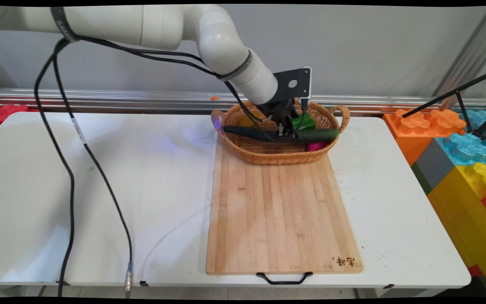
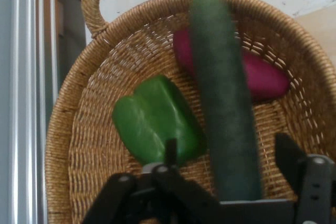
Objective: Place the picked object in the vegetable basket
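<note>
A long dark green cucumber (image 1: 317, 134) (image 2: 223, 103) lies across the wicker basket (image 1: 268, 158) (image 2: 68, 129) at the table's far side. My gripper (image 1: 284, 131) (image 2: 231, 153) reaches down into the basket and straddles the cucumber near its middle. It is open, with a gap between each finger and the cucumber in the hand view. A green pepper (image 1: 304, 121) (image 2: 157, 121) sits beside the cucumber, and a magenta vegetable (image 1: 317, 146) (image 2: 265, 80) lies partly under it. Something yellow (image 1: 247, 121) shows behind the cucumber at the basket's left.
A bamboo cutting board (image 1: 281, 211) with a black handle lies in front of the basket, reaching the table's near edge. Big coloured foam blocks (image 1: 458, 147) and a black tripod leg (image 1: 458, 90) stand to the right of the table. Black cables (image 1: 72, 177) hang over the left side.
</note>
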Motion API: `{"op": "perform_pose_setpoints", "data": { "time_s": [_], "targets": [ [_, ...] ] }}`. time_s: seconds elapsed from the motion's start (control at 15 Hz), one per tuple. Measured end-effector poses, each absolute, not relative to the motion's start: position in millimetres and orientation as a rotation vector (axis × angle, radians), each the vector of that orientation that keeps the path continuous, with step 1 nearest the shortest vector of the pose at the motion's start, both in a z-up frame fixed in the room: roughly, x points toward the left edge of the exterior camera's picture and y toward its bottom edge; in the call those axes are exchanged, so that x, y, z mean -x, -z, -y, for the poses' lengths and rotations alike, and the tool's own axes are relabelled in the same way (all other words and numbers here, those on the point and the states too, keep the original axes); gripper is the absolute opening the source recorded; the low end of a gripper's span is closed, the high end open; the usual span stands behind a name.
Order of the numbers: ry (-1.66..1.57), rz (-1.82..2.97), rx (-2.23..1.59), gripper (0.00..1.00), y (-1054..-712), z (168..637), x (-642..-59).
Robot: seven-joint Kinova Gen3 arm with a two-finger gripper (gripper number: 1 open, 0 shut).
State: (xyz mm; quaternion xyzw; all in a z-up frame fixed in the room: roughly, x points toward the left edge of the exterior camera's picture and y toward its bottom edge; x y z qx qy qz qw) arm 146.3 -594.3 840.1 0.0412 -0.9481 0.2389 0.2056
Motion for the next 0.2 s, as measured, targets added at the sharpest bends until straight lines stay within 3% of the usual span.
{"op": "perform_pose_setpoints", "data": {
  "time_s": [0.2],
  "targets": [
    [-0.648,2.630,-0.136,1.00,-836.9,600.2,-142.8]
  ]
}}
